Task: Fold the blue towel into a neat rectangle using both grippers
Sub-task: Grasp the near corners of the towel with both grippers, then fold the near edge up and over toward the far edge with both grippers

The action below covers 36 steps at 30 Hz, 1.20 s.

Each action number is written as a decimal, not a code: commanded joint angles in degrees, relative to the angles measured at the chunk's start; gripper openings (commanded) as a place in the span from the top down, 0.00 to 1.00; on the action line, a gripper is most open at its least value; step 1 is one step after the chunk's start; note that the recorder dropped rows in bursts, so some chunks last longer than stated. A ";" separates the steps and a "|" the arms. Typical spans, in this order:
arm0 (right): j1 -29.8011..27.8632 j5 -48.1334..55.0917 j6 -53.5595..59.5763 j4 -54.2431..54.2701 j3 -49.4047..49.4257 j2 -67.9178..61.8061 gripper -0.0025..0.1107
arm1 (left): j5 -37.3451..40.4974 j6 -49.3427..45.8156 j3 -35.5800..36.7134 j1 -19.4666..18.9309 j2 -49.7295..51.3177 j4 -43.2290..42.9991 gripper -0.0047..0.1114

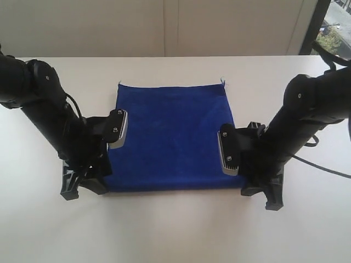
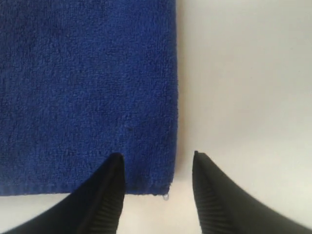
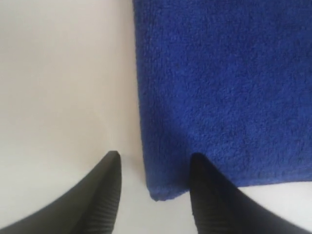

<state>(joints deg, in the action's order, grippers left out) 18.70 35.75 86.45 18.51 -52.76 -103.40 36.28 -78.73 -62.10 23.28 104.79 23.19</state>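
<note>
Left hand (image 2: 156, 161) stands wide and empty. Its jaws straddle the near left corner of the blue towel (image 1: 170, 137), with one finger over cloth and the other over bare counter (image 1: 175, 235). Towel position: flat in the middle of the counter, between the two arms, stretching away from both hands toward the far side. Its outline reads close to square, so a long axis is hard to name. Right hand (image 3: 153, 158) mirrors the left: wide, empty, astride the near right corner. Each hand is nearest its own corner. In the exterior view, both near corners are hidden behind the arms. Whether the fingertips touch the cloth cannot be told, nor can the layer count.
</note>
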 commanded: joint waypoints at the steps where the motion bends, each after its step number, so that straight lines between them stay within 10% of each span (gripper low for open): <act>1: 0.11 -0.03 0.84 -0.19 0.27 -1.53 0.60 | 1.41 -1.17 0.38 0.27 1.49 2.24 0.53; 7: 0.11 -0.03 0.84 -0.19 0.27 -2.94 0.65 | 1.04 -1.17 0.38 0.27 3.41 2.24 0.56; 15: 0.11 -0.03 0.84 -0.19 0.27 -2.97 0.84 | 0.81 -1.17 0.38 0.27 3.79 2.02 0.95; 36: 0.24 13.94 -1.66 1.98 0.27 9.15 0.90 | 17.57 -0.55 0.05 0.27 -4.70 1.58 0.96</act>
<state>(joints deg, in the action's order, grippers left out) 18.84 45.19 85.92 19.49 -52.76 -96.27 49.35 -79.65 -62.33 23.28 101.88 24.70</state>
